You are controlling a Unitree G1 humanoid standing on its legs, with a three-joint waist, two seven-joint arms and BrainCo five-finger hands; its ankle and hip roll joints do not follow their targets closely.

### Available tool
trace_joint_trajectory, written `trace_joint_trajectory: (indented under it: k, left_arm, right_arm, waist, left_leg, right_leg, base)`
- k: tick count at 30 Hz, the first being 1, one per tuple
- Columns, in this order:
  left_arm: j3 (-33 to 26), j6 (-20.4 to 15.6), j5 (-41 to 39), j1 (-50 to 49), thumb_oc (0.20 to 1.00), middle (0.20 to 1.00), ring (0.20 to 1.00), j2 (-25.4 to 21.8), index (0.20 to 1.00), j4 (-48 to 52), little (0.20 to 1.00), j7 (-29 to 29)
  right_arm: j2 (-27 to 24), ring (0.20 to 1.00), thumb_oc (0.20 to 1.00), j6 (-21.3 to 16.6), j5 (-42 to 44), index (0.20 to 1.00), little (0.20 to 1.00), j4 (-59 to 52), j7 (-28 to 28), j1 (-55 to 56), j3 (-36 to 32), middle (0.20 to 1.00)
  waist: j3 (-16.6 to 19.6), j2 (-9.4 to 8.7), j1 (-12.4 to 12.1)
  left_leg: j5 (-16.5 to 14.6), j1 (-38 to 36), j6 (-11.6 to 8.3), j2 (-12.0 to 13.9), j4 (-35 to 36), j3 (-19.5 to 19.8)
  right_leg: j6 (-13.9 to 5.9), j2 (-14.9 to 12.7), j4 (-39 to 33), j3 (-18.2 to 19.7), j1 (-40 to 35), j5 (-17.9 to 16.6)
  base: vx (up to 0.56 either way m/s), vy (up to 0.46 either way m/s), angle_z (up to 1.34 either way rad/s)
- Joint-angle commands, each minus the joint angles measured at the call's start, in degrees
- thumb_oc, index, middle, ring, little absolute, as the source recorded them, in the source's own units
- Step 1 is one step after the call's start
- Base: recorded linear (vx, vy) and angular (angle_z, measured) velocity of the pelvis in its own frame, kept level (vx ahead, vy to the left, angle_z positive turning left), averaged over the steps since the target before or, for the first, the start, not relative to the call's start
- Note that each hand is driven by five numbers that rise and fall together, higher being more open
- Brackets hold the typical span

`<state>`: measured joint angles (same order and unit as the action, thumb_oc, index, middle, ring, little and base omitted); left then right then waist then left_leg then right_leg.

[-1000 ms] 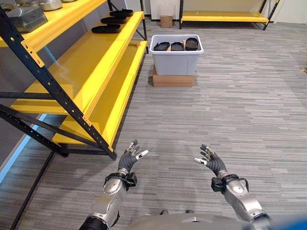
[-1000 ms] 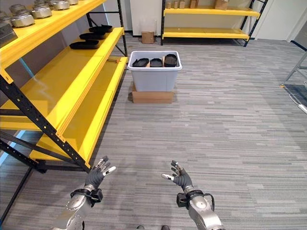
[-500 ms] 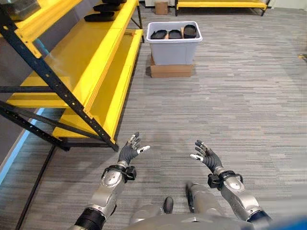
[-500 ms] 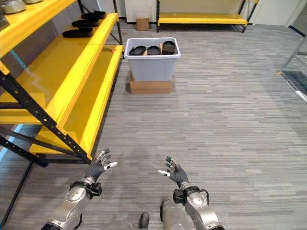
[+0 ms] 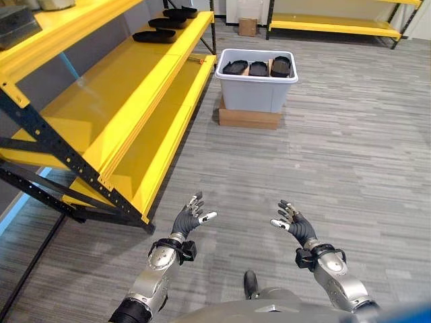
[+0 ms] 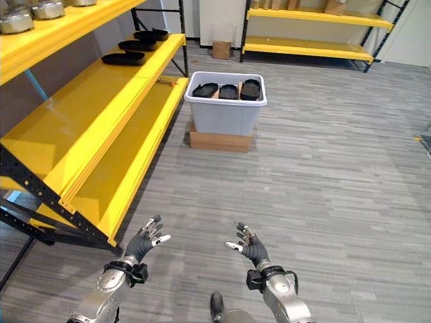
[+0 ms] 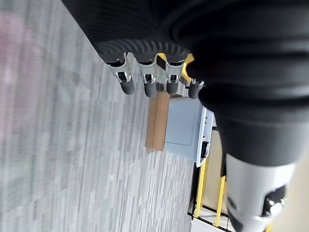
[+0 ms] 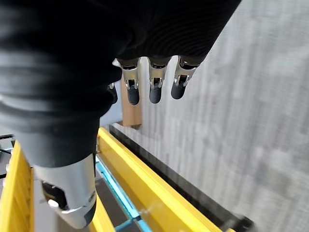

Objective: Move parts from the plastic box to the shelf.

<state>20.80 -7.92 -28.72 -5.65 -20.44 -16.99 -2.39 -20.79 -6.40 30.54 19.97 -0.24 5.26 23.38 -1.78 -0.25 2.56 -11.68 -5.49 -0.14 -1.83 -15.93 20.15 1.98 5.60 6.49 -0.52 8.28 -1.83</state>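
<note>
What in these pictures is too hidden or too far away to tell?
- How deep the black parts go in the plastic box: its wall hides all below the top layer.
- The grey metal things on the top shelf: cut by the right eye view's edge.
- The cardboard box under the plastic box: mostly covered.

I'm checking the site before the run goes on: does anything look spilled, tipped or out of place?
Nothing stands out. The grey plastic box sits level on its flat cardboard base, black parts inside it. More black parts lie on the yellow shelf. The left hand and right hand are open and empty.
</note>
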Motion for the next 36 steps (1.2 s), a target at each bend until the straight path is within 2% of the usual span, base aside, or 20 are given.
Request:
trace_joint_trajectory:
  k: [1,2,4,5,8,11,12,15,20,22,26,27,28,29,31,32,33,34,35,36]
  left_arm:
    - [-0.85,-3.02,-1.53,2.33,1.000,1.000,1.000,0.04,1.000,3.94,1.000,1.06]
    - [-0.75,-2.87,-1.78,2.41,1.000,1.000,1.000,-0.19,1.000,4.66,1.000,0.90]
    - [-0.76,-2.78,-1.77,2.29,1.000,1.000,1.000,-0.29,1.000,5.18,1.000,1.11]
    - [-0.58,-2.72,-1.61,2.01,1.000,1.000,1.000,-0.35,1.000,5.82,1.000,0.95]
    - [-0.77,-2.82,-1.83,1.25,1.000,1.000,1.000,-0.71,1.000,6.84,1.000,1.21]
    - [-0.29,-2.86,-0.73,0.26,1.000,1.000,1.000,-1.14,1.000,7.06,1.000,1.82]
    - [-0.50,-3.03,0.00,0.07,1.000,1.000,1.000,-1.22,1.000,7.24,1.000,1.55]
    - [-0.72,-2.92,-0.02,0.18,1.000,1.000,1.000,-1.26,1.000,7.40,1.000,1.68]
    - [-0.51,-2.97,-0.42,0.95,1.000,1.000,1.000,-1.98,1.000,7.29,1.000,1.65]
    - [-0.57,-3.20,-0.48,1.62,1.000,1.000,1.000,-2.57,1.000,7.55,1.000,1.33]
    - [-0.25,-2.65,-0.77,2.27,1.000,1.000,1.000,-3.79,1.000,7.61,1.000,0.26]
    - [-0.20,-2.44,-0.68,2.44,1.000,1.000,1.000,-4.35,1.000,7.77,1.000,-0.05]
    - [-0.21,-2.43,-0.68,2.45,1.000,1.000,1.000,-4.35,1.000,7.77,1.000,-0.05]
    - [-0.30,-2.29,-0.31,2.68,1.000,1.000,1.000,-5.05,1.000,8.13,1.000,-0.17]
    - [0.03,-2.17,0.57,2.79,1.000,1.000,1.000,-5.30,1.000,8.25,1.000,0.31]
    - [-0.01,-2.17,0.69,2.79,1.000,1.000,1.000,-5.23,1.000,8.24,1.000,0.46]
    - [-0.25,-2.22,0.39,2.54,1.000,1.000,1.000,-4.93,1.000,7.69,1.000,0.77]
    - [-0.24,-2.24,0.38,2.51,1.000,1.000,1.000,-4.91,1.000,7.65,1.000,0.78]
    - [-0.45,-2.29,-0.01,2.21,1.000,1.000,1.000,-4.38,1.000,6.97,1.000,0.85]
    - [-0.62,-2.43,-0.09,1.96,1.000,1.000,1.000,-4.20,1.000,6.85,1.000,0.86]
  right_arm:
    - [-0.47,1.000,1.000,-2.56,2.66,1.000,1.000,-4.87,1.42,1.98,-0.41,1.000]
    - [-1.64,1.000,1.000,-2.59,2.57,1.000,1.000,-5.35,1.38,2.59,-0.77,1.000]
    - [-1.92,1.000,1.000,-2.42,2.43,1.000,1.000,-5.40,1.19,2.79,-1.07,1.000]
    - [-2.37,1.000,1.000,-2.68,2.41,1.000,1.000,-5.54,0.34,2.67,-1.80,1.000]
    - [-2.61,1.000,1.000,-2.89,2.05,1.000,1.000,-5.71,-0.18,2.57,-2.68,1.000]
    - [-2.18,1.000,1.000,-3.62,1.10,1.000,1.000,-5.37,-0.74,3.23,-3.31,1.000]
    - [-1.94,1.000,1.000,-3.75,0.51,1.000,1.000,-4.68,-1.36,3.12,-3.35,1.000]
    - [-1.65,1.000,1.000,-3.24,0.05,1.000,1.000,-4.37,-1.20,3.06,-3.50,1.000]
    - [0.55,1.000,1.000,-2.41,0.34,1.000,1.000,-4.72,0.06,3.63,-2.52,1.000]
    - [1.50,1.000,1.000,-2.13,0.72,1.000,1.000,-5.72,0.68,3.44,-1.86,1.000]
    - [2.56,1.000,1.000,-1.86,0.56,1.000,1.000,-5.21,1.27,1.60,0.41,1.000]
    - [2.78,1.000,1.000,-1.89,0.65,1.000,1.000,-5.52,1.36,1.72,0.54,1.000]
    - [2.78,1.000,1.000,-1.89,0.65,1.000,1.000,-5.52,1.36,1.71,0.54,1.000]
    - [2.75,1.000,1.000,-1.75,0.46,1.000,1.000,-5.82,1.46,2.22,0.79,1.000]
    - [2.69,1.000,1.000,-1.63,0.40,1.000,1.000,-6.14,1.69,2.88,0.86,1.000]
    - [2.42,1.000,1.000,-1.61,0.44,1.000,1.000,-6.40,1.82,3.08,0.82,1.000]
    - [2.24,1.000,1.000,-1.69,0.93,1.000,1.000,-6.59,1.91,3.28,0.80,1.000]
    - [2.23,1.000,1.000,-1.70,0.94,1.000,1.000,-6.58,1.91,3.32,0.82,1.000]
    - [2.16,1.000,1.000,-1.50,1.10,1.000,1.000,-6.52,1.90,3.18,0.90,1.000]
    - [2.10,1.000,1.000,-1.37,1.09,1.000,1.000,-6.60,1.92,2.96,1.13,1.000]
  waist:
    - [-2.00,-0.13,0.01]
    - [-3.93,-1.48,-0.96]
    - [-4.57,-1.71,-1.58]
    - [-5.75,-2.94,-2.98]
    - [-6.01,-3.27,-3.77]
    - [-5.43,-1.96,-4.83]
    - [-5.08,-1.38,-6.13]
    - [-4.52,-0.99,-6.13]
    - [-1.70,-2.13,-6.73]
    - [-1.05,-3.15,-6.91]
    - [-0.87,-4.98,-7.45]
    - [-1.84,-4.50,-6.84]
    - [-1.84,-4.51,-6.84]
    - [-3.00,-2.99,-5.90]
    - [-3.96,-1.51,-4.87]
    - [-4.54,-1.06,-4.37]
    - [-5.40,-1.24,-3.77]
    - [-5.63,-1.03,-3.56]
    - [-6.33,-1.46,-3.14]
    - [-6.53,-1.38,-2.96]
  left_leg:
    - [20.62,-1.25,-3.41,2.37,-6.37,-1.44]
    - [23.16,4.35,-2.49,-0.28,-16.44,-3.18]
    - [22.14,6.75,-1.66,-0.83,-17.17,-4.79]
    - [15.85,14.06,0.51,-4.38,-14.87,-8.19]
    - [13.16,18.52,1.41,-4.85,-6.99,-11.77]
    - [20.15,21.95,0.90,-1.99,13.02,-14.88]
    - [23.10,23.26,-0.03,-2.09,20.93,-12.21]
    - [24.53,23.95,-1.21,-1.31,20.93,-13.17]
    - [25.36,19.90,0.15,-1.31,20.44,-13.33]
    - [22.64,19.98,1.42,-2.15,17.76,-13.96]
    - [17.60,19.11,4.32,-4.20,14.20,-13.65]
    - [16.26,17.19,5.13,-4.55,13.80,-12.67]
    - [16.26,17.21,5.11,-4.55,13.81,-12.67]
    - [15.32,13.94,6.01,-4.54,14.85,-11.89]
    - [14.89,11.07,6.48,-3.71,16.14,-11.48]
    - [14.88,9.66,6.52,-3.44,16.76,-11.35]
    - [14.32,6.99,6.13,-4.07,17.59,-11.70]
    - [14.18,6.42,6.10,-3.84,17.82,-11.42]
    - [13.56,4.26,5.60,-4.31,18.57,-11.13]
    - [13.43,3.45,5.31,-4.10,19.01,-10.94]
  right_leg:
    - [-3.32,-0.57,-0.93,2.93,2.74,-3.07]
    - [-2.23,-1.31,-1.24,3.55,0.26,-2.56]
    - [-2.10,-1.75,-1.66,3.60,-0.94,-2.29]
    - [-2.45,-2.96,-2.32,4.40,-3.14,-1.76]
    - [-2.97,-3.34,-2.86,4.57,-5.00,-0.88]
    - [-2.98,-1.50,-4.24,4.74,-9.26,1.13]
    - [-3.15,-1.15,-4.79,6.54,-12.13,2.88]
    - [-3.34,-1.71,-4.58,7.65,-14.63,4.70]
    - [-5.30,-5.23,-3.34,8.59,-16.74,6.98]
    - [-6.52,-7.42,-1.68,9.09,-16.12,5.78]
    - [-9.84,-9.99,8.88,10.00,-11.18,-5.12]
    - [-10.15,-9.52,17.30,9.80,-7.82,-10.89]
    - [-10.13,-9.50,17.47,9.80,-7.73,-10.83]
    - [-9.25,-9.45,24.79,7.74,-4.54,-13.25]
    - [-7.77,-7.76,27.28,5.74,0.92,-9.93]
    - [-7.00,-6.51,25.96,4.24,4.09,-6.53]
    - [-6.46,-6.18,17.37,0.47,7.49,-2.92]
    - [-6.39,-6.05,16.83,0.14,6.71,-2.87]
    - [-7.29,-6.48,5.09,-1.55,6.49,-4.38]
    - [-7.75,-6.80,0.82,-1.72,6.50,-5.28]
  base:
    - [0.34,-0.126,-0.06]
    - [0.22,-0.097,-0.13]
    - [0.21,-0.083,-0.17]
    - [0.27,-0.065,-0.13]
    - [0.23,0.011,0.00]
    - [0.37,0.105,-0.06]
    - [0.51,0.214,0.02]
    - [0.29,0.167,-0.23]
    - [0.37,0.284,-0.57]
    - [0.35,0.325,-0.29]
    - [0.25,0.253,-0.11]
    - [0.18,0.193,0.25]
    - [0.27,0.295,0.38]
    - [0.23,0.238,0.38]
    - [0.28,0.242,0.11]
    - [0.35,0.126,-0.05]
    - [0.29,0.063,-0.02]
    - [0.41,-0.015,0.15]
    - [0.29,-0.056,0.36]
    - [0.36,-0.078,0.35]
